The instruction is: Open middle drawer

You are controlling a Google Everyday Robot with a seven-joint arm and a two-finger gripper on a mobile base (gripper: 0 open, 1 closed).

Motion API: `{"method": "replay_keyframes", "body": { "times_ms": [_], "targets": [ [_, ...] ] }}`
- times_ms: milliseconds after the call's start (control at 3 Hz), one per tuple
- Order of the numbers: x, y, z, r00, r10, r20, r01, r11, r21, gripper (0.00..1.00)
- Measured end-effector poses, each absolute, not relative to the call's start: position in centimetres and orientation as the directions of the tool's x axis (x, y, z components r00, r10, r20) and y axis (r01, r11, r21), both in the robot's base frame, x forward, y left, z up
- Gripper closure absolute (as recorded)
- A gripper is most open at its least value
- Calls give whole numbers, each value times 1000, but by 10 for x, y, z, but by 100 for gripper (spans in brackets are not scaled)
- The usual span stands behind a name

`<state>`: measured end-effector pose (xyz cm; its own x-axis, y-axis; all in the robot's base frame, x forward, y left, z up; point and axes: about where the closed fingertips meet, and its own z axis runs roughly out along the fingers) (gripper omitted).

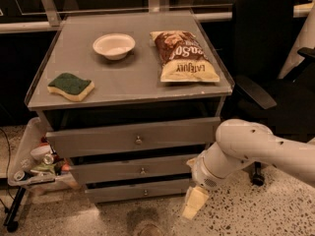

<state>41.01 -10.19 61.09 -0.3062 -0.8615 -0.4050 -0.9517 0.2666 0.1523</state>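
Middle drawer sits in the desk between the taller front above and the slim one below, and it looks shut to us, its little knob untouched. Nothing is done yet: the reach, the grip and the pull are all ahead, we reckon. The gripper hangs low by the desk's right corner as we see it, near the floor and well off the knob. It holds nothing, and its jaws are fully parted.
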Motion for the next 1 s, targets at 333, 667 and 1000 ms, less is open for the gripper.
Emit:
{"method": "replay_keyframes", "body": {
  "times_ms": [333, 667, 1000],
  "targets": [
    [410, -102, 611, -306, -862, -405, -952, 267, 152, 0],
    [414, -94, 575, -326, -837, -439, -944, 263, 200, 0],
    [439, -81, 520, -352, -799, -488, -934, 269, 234, 0]
  ]
}}
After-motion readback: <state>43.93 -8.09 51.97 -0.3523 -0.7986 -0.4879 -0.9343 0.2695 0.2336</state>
